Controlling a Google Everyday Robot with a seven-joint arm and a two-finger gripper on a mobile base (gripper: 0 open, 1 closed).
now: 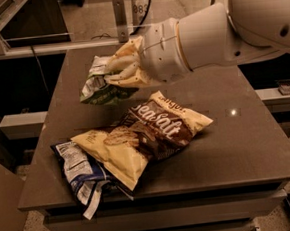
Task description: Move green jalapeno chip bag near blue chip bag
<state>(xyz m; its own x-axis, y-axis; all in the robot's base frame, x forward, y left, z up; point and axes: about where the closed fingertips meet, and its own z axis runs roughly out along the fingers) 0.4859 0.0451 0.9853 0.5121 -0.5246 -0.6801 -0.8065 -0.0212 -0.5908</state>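
Observation:
My gripper (115, 73) is opening to release the green jalapeno chip bag (99, 89), a small light-green and white bag held in the air above the table's left-middle part. The blue chip bag (79, 174) lies flat at the table's front left corner, blue and white with printed text, partly under the yellow-brown bag. The green bag hangs behind and above the blue bag, with a clear gap between them.
A large yellow and brown "Sea Salt" bag (151, 133) lies across the middle of the grey table (238, 150), overlapping the blue bag. My white arm (218, 31) reaches in from the upper right. A metal rail (54, 47) runs behind the table.

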